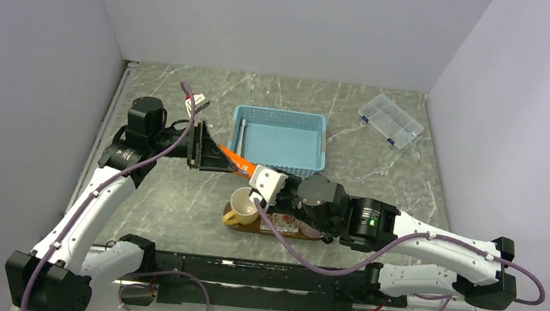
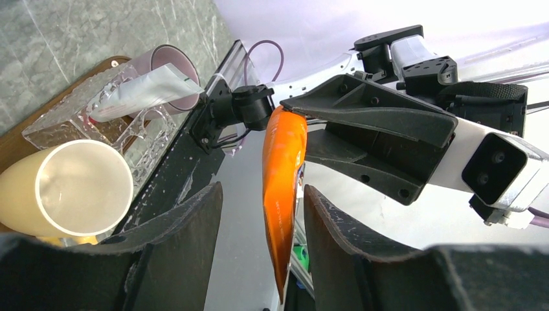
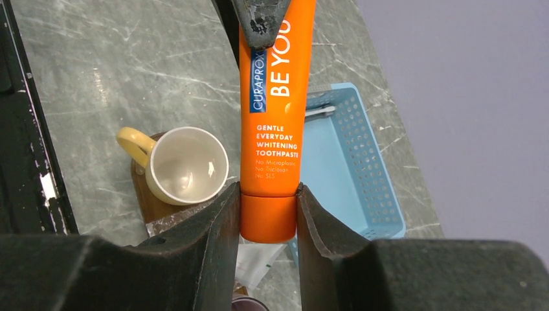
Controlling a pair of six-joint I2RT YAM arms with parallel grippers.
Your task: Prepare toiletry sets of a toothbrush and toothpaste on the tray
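**Right gripper [image 3: 267, 194] has the cap, left gripper [image 2: 262, 188] stands open**

Black fingers of the right gripper fill the foreground, pinched tight on either side of the cap of the orange toothpaste [image 3: 272, 116]. That grip looks deliberate: the cap is the one rigid part, where the soft body would squash and slide. At the far, crimped end sits the left gripper, jaws parted around the tube. From its own camera there is clear daylight on one side and at most a brush of contact on the other, so it is not pinching. This reads as a handover, with the right arm carrying the load.

Where is the toothpaste? Up in the air, stretched between the two arms, off the near left corner of the basket [image 1: 279, 136] and just short of the tray [image 3: 144, 194]. It is not down yet.

On the tray a cream cup [image 3: 184, 165] stands mouth up and empty. Next to it is a clear holder [image 2: 78, 113] with a white tube [image 2: 139, 91] resting in it.

The pass makes sense, because the left arm sits by the basket and the right arm sits over the tray. Cap-first into the cream cup looks the likely drop. A whitish toothbrush [image 1: 242, 138] lies in the basket, so this set is some way from complete.
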